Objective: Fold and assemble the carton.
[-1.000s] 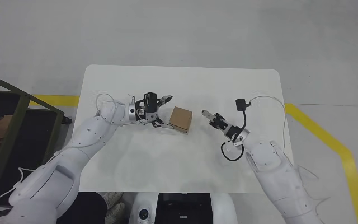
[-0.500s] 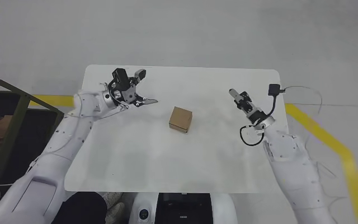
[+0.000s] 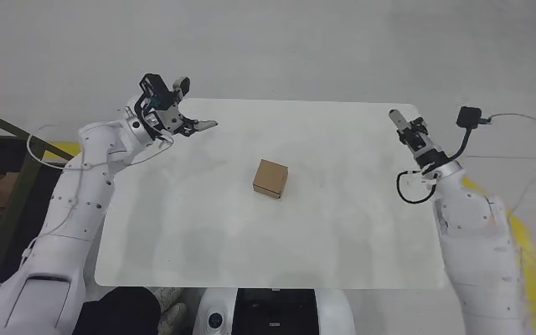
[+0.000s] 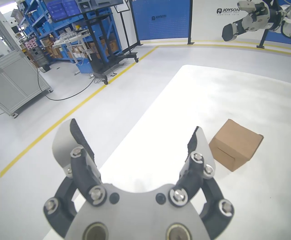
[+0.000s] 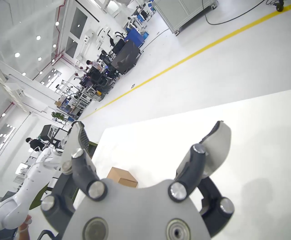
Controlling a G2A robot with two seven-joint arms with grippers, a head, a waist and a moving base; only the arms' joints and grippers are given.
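The carton [image 3: 270,178] sits closed at about the middle of the desk [image 3: 335,251], resting flat on one face, with a folded flap seam on the side turned toward the left wrist camera [image 4: 236,145]. Its visible faces are plain brown cardboard. It touches neither arm and stands well apart from both. The left gripper [image 3: 197,105] hangs over the desk's far edge near the far left corner. In its own wrist view its fingers are spread wide with only air between them [image 4: 135,127], and their black ribbed pads [image 4: 79,138] face each other. The carton lies beyond and to one side of them. The right gripper [image 3: 402,124] hangs over the far right corner of the desk. Its fingers are also held wide apart and grip nothing [image 5: 149,125], and the carton is small and distant behind its base [image 5: 122,176]. In the room behind, the left wrist view shows a blue panel [image 4: 159,20] carrying a small dark logo and word. Next to it, a white panel [image 4: 204,18] bears a similar mark in blue. A yellow line [image 4: 68,113] runs along the pale floor beside the desk.
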